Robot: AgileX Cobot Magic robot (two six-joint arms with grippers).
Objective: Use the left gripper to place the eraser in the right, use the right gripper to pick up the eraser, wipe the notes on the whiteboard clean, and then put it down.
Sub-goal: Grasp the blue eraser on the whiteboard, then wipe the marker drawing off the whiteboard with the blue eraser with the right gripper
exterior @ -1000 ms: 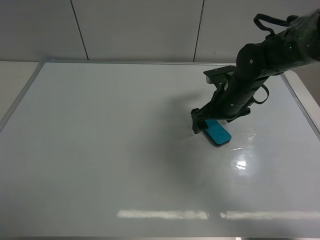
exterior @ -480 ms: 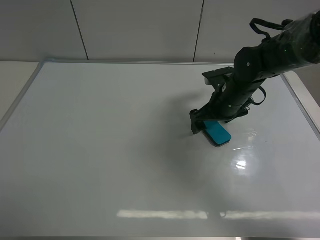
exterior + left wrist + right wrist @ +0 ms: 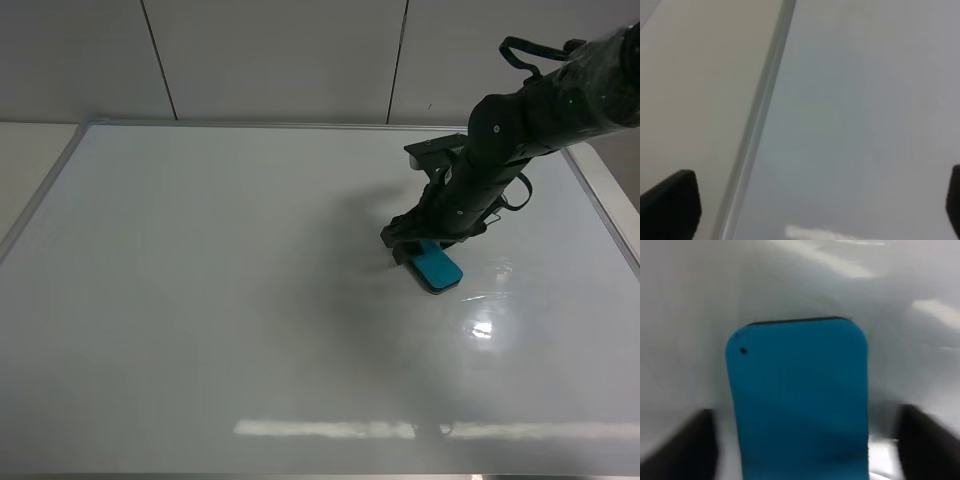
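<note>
**Right gripper pinches the little eraser**

The right gripper [image 3: 412, 250] is shut on the eraser [image 3: 437, 268]. It holds the end nearest the arm [image 3: 540, 100], and the other end sticks out. In the right wrist view its fingers [image 3: 687, 445] look blurry on each side. So I cannot tell how tight the pinch is. The eraser lies flat on the right part of the whiteboard [image 3: 200, 300], near a bright spot of light. The left gripper [image 3: 812, 202] is wide open and holds nothing. It hangs over one edge of the board, above the frame [image 3: 760, 115].

What could go wrong? The pinch is only on one end, so the eraser could tip or spin when it goes up. The board looks slippery, so the eraser could slide away if the fingers push it. The fingers look hard and sit low, so they could scratch the board. I see no notes on the board. They may be hidden under the arm, so a wipe could miss them.

The eraser is blue-green and smooth, with round corners and one tiny dark dot on top. A thin dark felt [image 3: 795, 320] peeks out under it. The board is white, flat and shiny. Its frame is thin grey metal. The arm is thick and black, with loose cables [image 3: 520, 41] that loop.
</note>
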